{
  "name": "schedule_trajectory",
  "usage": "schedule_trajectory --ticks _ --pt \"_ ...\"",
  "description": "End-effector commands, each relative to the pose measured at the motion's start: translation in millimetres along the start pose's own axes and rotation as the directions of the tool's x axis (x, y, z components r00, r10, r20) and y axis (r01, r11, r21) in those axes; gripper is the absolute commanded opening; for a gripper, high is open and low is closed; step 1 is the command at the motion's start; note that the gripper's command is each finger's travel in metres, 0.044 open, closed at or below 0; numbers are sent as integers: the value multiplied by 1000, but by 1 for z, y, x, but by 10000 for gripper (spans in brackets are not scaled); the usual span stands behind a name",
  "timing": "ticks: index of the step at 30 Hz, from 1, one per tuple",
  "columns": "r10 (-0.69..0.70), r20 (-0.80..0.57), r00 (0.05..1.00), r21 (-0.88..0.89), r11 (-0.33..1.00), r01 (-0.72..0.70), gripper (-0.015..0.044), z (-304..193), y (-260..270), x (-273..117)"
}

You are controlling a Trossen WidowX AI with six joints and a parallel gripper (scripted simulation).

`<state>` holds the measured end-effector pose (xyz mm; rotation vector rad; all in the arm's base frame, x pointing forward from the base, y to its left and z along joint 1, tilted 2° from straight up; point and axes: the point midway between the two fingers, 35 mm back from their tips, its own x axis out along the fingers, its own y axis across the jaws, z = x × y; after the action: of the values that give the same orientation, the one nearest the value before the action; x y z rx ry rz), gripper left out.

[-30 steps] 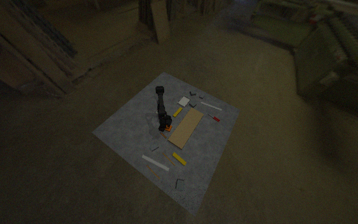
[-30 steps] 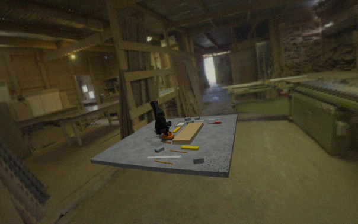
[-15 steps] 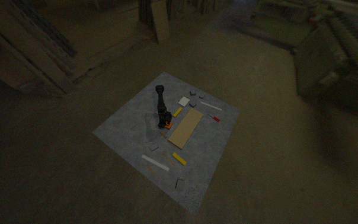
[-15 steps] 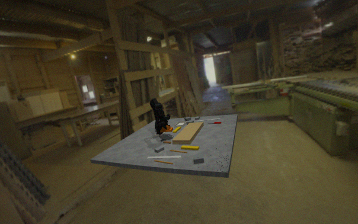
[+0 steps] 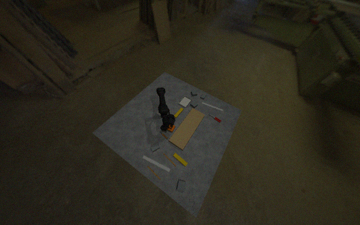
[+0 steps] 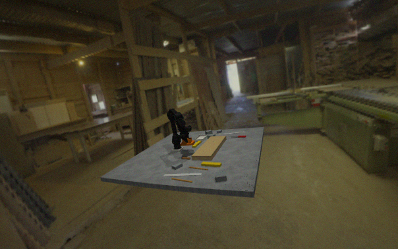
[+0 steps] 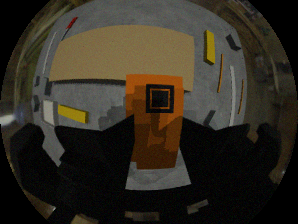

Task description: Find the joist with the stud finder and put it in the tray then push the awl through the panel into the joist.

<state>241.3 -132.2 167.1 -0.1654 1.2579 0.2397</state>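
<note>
The orange stud finder point(image 5: 171, 128) point(image 6: 188, 142) point(image 7: 137, 107), with a dark square on top, is between the fingers of my gripper point(image 7: 154, 117). The gripper is shut on it and holds it above the table, beside the panel's long edge. The tan floor panel point(image 5: 189, 128) point(image 6: 211, 148) point(image 7: 120, 52) lies flat; the joist is hidden. The awl point(image 5: 217, 119) point(image 6: 242, 136) point(image 7: 72, 22), with a red handle, lies beyond the panel's far side. The white tray point(image 5: 185, 102) point(image 6: 201, 138) point(image 7: 49, 112) stands near the panel's far end and looks empty.
One yellow block point(image 5: 179, 112) point(image 6: 196, 143) point(image 7: 73, 113) lies between the stud finder and tray; another yellow block point(image 5: 180, 159) point(image 6: 211, 164) point(image 7: 209, 47) lies off the panel's near end. Several grey blocks, two white strips, and thin orange sticks lie around. A short brown piece point(image 5: 164, 135) point(image 6: 186, 158) lies near the panel's corner.
</note>
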Motion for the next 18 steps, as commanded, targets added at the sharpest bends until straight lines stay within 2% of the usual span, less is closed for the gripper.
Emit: schedule_trajectory --ticks 1,18 --pt "-13 4 1000 13 1000 13 0 16 -10 -2" --pt "-33 10 999 77 997 33 0 87 -41 11"
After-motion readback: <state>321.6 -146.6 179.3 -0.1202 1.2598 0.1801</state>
